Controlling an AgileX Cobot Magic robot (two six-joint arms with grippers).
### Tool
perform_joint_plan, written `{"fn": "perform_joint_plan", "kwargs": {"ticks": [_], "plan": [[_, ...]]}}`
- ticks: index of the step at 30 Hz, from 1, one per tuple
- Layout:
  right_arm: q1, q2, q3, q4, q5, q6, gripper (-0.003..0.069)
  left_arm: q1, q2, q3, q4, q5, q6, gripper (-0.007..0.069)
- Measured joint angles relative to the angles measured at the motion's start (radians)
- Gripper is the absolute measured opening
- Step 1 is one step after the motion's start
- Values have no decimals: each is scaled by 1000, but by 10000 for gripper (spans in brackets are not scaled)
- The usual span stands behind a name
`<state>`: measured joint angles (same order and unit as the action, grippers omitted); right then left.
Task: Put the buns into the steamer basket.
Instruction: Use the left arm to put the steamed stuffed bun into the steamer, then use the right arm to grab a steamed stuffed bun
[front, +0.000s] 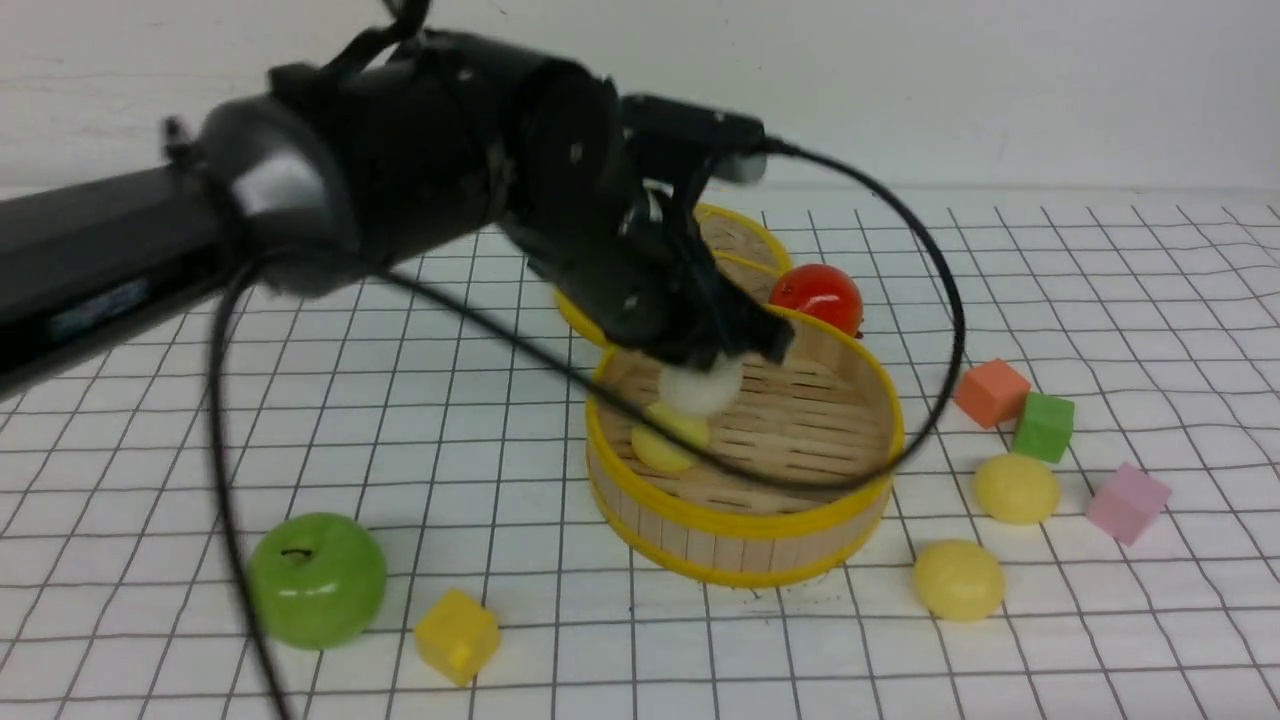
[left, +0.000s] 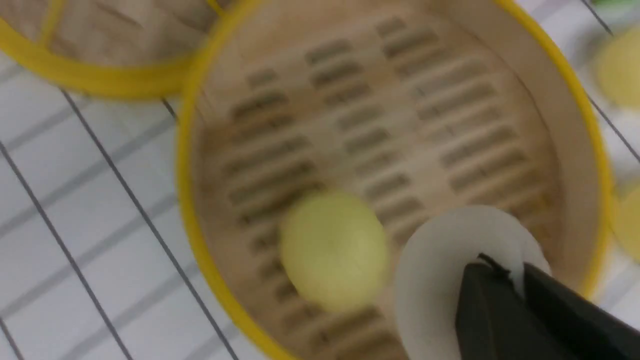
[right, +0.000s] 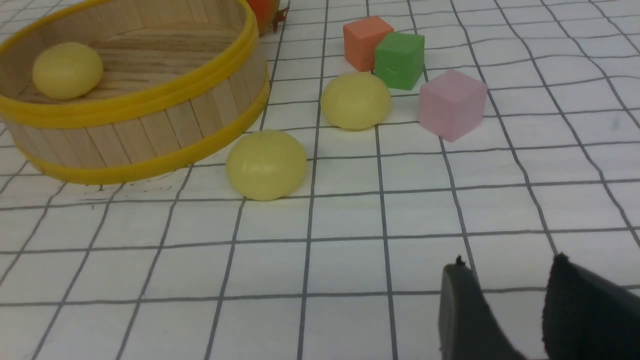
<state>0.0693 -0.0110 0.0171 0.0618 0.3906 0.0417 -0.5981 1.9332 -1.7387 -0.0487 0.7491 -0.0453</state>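
**Basket** (front: 742, 528): stands on the table (front: 480, 470), mid-scene in the front view.

**Contents:**
- A yellow bun (front: 663, 447) lies on the slatted floor at 9 o'clock, near the wall.
- The white bun (front: 700, 388) is at 10 o'clock, near that yellow bun and directly under the left jaws. It hangs from them.

**Left jaws:** together. In the left wrist view the tips sit in front of the white bun, not spread round it, but they are clamped on its top.

**Outstanding:** two buns lie on the table outside the basket.
- The far loose bun (front: 1015, 488) is at 3 o'clock.
- The near loose bun (front: 958, 580) is at 4 o'clock, near the wall.

**Right jaws:** apart, nothing between them, low over bare table short of both loose buns.

**Surroundings:**
- Lid (front: 745, 240) at 12 o'clock.
- Tomato (front: 820, 295) at 1 o'clock.
- Green cube (front: 1043, 427) just beside the far loose bun.
- Apple (front: 315, 580) at 8 o'clock.

**Assessment:**
- The step in hand is delivery of the second bun, so the task is about half done.
- Next, the left arm (front: 400, 150) should let go of the white bun and lift clear, with its cable (front: 940, 300) kept off the rim.
- The right jaws should then straddle the near loose bun squarely. It is a smooth dome and likely to roll or slip.
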Motion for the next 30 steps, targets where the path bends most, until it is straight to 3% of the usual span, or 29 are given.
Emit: {"fn": "perform_joint_plan", "kwargs": {"ticks": [5, 10, 21, 24, 27, 30], "plan": [[0, 0, 0, 0, 0, 0, 239, 55, 203, -211, 1, 23, -1, -4], [0, 0, 0, 0, 0, 1, 239, 72, 372, -375, 2, 48, -1, 61], [0, 0, 0, 0, 0, 4, 239, 83, 394, -407, 18, 78, -8, 451], [0, 0, 0, 0, 0, 4, 239, 74, 300, -407, 8, 155, -8, 498], [0, 0, 0, 0, 0, 4, 239, 64, 197, -407, 8, 253, -19, 467], [0, 0, 0, 0, 0, 4, 239, 59, 50, -400, -2, 338, -26, 294]]}}
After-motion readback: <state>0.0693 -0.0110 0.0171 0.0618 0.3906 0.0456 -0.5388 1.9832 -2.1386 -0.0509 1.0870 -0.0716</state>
